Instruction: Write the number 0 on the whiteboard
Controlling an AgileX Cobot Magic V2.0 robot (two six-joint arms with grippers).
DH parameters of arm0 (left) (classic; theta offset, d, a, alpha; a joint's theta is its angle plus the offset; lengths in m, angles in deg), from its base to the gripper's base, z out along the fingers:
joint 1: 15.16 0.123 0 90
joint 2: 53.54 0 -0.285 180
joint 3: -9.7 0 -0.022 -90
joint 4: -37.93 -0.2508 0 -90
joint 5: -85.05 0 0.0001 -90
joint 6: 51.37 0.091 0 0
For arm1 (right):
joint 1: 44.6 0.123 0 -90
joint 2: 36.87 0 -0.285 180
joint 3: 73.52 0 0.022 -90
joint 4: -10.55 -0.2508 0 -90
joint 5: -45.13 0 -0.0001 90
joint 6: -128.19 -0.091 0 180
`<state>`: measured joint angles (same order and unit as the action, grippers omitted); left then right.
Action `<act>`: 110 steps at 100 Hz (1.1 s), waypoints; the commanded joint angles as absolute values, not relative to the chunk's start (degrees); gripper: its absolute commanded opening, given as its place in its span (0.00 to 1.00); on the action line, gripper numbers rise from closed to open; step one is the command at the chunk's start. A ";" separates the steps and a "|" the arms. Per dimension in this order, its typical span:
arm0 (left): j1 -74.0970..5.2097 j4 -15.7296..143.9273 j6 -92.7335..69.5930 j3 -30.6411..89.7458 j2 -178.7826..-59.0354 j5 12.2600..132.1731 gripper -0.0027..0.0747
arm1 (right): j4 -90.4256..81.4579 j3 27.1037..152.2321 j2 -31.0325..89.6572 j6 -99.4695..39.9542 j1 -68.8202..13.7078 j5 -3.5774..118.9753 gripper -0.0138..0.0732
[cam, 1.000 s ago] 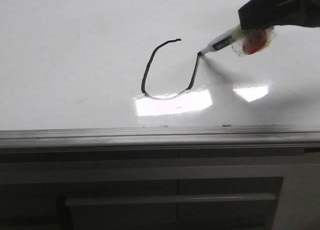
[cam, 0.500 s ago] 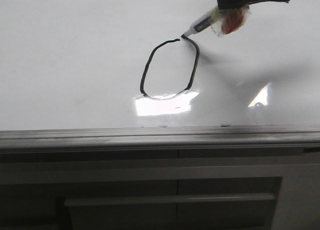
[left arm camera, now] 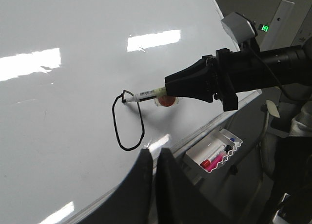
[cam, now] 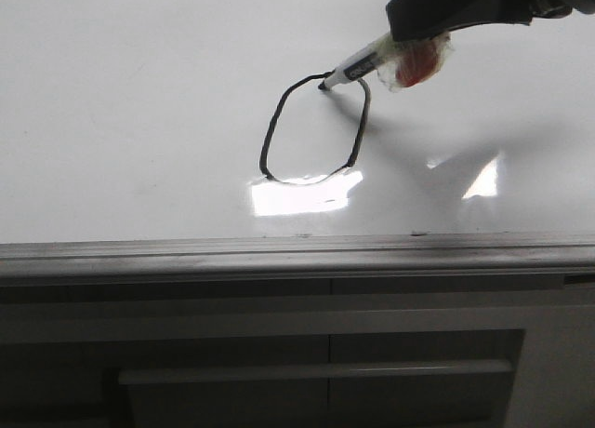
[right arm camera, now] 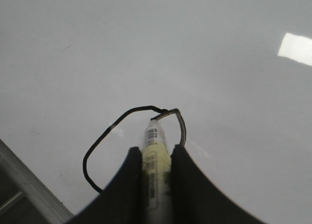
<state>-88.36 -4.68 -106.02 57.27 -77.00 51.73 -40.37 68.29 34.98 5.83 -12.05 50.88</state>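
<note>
One closed loop now sits on the whiteboard [cam: 139,93]: the number 0 [cam: 314,128] is joined at its top, just above the middle of the front view. A second ago I saw the right-hand stroke only climbing, with an open gap at the upper right of the figure. Half a second ago the tip had reached the top corner. Now the marker [cam: 358,69] has run leftward across the gap, and its tip rests just inside the loop, a little past where the two line ends overlap. In my judgement the outline is complete, and what remains is to lift the tip clear without dragging a stray tail across the figure.

My right gripper [right arm camera: 155,158] comes in from the upper right of the front view, its jaws clenched on the marker barrel; the right wrist view shows both fingers [right arm camera: 181,180] pressed against the pale barrel. Something red wrapped in clear tape [cam: 418,65] sits on the marker near the grip. My left gripper [left arm camera: 153,160] hangs well apart from the drawing, at the bottom of its own view, jaws nearly together with a thin slit between them and nothing held.

A small tray of spare markers [left arm camera: 217,153] hangs off the board's edge rail [cam: 297,251], in the lower right of the left wrist view. Bright glare patches lie just below the 0 and could be mistaken for gaps in its lower curve.
</note>
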 commanded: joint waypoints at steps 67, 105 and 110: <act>-89.57 1.98 -97.01 54.12 -80.24 59.55 0.10 | -33.46 90.76 23.08 7.22 -10.24 89.37 0.10; -96.85 18.21 -66.30 36.55 -106.99 47.04 0.53 | -28.57 88.08 26.49 7.22 6.23 85.63 0.10; -97.57 18.08 -65.50 34.44 -109.22 45.23 0.50 | -28.58 88.08 26.88 7.22 7.92 85.00 0.10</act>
